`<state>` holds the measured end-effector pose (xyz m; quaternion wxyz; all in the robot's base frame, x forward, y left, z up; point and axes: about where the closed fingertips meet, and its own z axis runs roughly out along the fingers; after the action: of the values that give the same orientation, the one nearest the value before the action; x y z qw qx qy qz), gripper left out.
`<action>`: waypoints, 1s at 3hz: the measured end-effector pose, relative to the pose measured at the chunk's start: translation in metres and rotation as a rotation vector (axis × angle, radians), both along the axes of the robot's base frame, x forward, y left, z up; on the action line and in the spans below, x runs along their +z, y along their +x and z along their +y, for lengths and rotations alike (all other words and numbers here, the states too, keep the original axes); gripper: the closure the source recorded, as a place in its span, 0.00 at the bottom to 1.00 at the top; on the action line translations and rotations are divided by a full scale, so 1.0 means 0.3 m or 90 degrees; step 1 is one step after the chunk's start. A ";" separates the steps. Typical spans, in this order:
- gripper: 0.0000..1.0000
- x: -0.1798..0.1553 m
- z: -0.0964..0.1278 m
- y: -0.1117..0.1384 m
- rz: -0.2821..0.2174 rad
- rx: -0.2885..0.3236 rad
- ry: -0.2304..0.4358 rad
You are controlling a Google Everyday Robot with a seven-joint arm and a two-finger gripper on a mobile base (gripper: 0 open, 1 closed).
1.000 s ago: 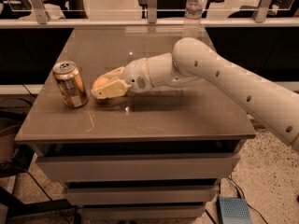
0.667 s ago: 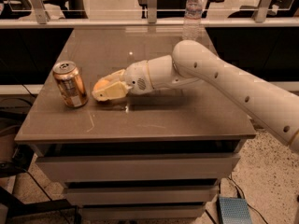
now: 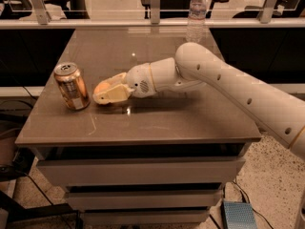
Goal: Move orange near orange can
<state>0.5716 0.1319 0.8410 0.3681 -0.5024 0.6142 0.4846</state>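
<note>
Opening gripper (image 3: 103, 93) releases orange (image 3: 100, 87) just beside orange can (image 3: 71, 86), unmoved.

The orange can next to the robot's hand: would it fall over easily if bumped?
Probably. The orange can stands upright, tall and narrow, so a sideways nudge from the gripper, letting go of the orange just beside it, could tip it. Once on its side, its round body would likely roll across the smooth table.
</note>
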 end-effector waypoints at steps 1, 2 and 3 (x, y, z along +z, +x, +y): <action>0.13 0.008 0.003 -0.007 0.001 0.007 0.006; 0.00 0.016 0.003 -0.011 0.000 0.010 0.009; 0.00 0.017 0.002 -0.011 0.000 0.010 0.009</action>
<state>0.5682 0.1326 0.8462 0.3680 -0.5049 0.6065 0.4917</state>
